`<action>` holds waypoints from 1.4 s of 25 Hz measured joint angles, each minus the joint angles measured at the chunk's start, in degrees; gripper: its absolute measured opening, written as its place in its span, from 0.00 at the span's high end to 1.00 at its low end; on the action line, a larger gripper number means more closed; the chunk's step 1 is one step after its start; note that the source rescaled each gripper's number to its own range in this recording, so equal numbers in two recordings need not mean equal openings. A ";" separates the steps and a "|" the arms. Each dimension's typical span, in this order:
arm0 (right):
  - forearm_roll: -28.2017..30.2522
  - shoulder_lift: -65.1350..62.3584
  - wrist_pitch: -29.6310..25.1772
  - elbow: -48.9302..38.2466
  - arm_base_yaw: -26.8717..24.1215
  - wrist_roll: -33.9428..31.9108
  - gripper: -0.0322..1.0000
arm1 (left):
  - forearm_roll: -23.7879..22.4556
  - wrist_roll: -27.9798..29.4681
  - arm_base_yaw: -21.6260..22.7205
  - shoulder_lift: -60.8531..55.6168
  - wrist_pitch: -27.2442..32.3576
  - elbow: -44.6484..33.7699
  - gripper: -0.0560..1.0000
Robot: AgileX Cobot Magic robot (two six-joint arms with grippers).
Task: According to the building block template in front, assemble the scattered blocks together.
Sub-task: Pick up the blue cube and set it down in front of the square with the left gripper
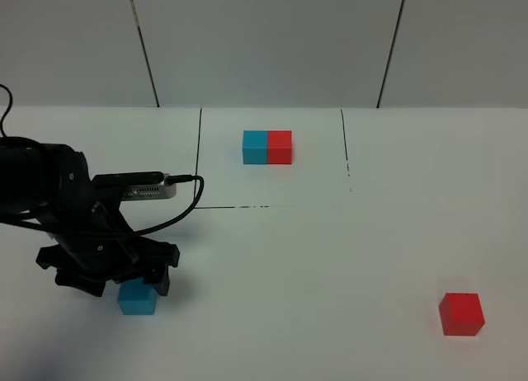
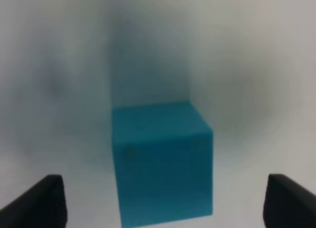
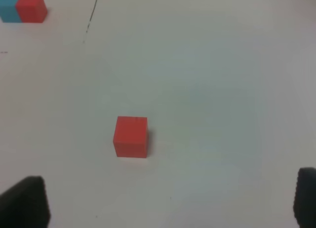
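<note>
**Cyan block (image 1: 137, 299) inside left claw (image 1: 132, 282), red block (image 1: 461, 313) alone**

The cyan block sits on the white table (image 1: 330, 265) at the near left. It lies between the left claw's widely spread fingers, which do not touch it. The red block lies well apart at the near right, in front of the right claw (image 3: 165, 203), also spread wide. The joined cyan-red template (image 1: 267, 147) stands at the far middle.
</note>
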State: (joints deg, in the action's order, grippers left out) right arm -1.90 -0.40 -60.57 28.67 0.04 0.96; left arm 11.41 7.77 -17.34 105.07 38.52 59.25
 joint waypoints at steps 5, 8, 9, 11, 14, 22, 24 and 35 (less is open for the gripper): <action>0.00 0.00 0.00 0.00 0.00 0.00 0.00 | -0.02 0.00 -0.82 1.74 -0.16 1.99 0.29; 0.00 0.00 0.00 0.00 0.00 0.00 0.00 | -0.20 0.00 -1.40 3.23 0.27 2.93 0.29; 0.00 0.00 0.00 0.00 0.00 0.00 0.00 | -0.36 0.00 -1.60 3.61 0.27 2.95 0.29; 0.00 0.00 0.00 0.00 0.00 0.00 0.00 | -0.94 0.06 -1.79 4.14 0.52 2.97 0.29; 0.00 0.00 0.00 0.00 0.00 0.00 0.00 | -2.50 1.22 -1.85 4.50 0.59 2.97 0.29; 0.00 0.00 0.00 0.00 0.00 0.00 0.00 | -7.10 5.37 -1.85 4.55 0.34 3.02 0.29; 0.00 0.00 0.00 0.00 0.00 0.00 0.00 | -7.00 5.43 -1.85 4.55 0.15 3.02 0.29; 0.00 0.00 0.00 0.00 0.00 0.00 0.00 | -6.81 5.60 -1.85 7.75 0.03 3.02 0.29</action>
State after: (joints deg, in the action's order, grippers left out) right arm -1.90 -0.40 -60.57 28.67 0.04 0.96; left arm 4.60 13.37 -19.19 112.82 38.55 62.27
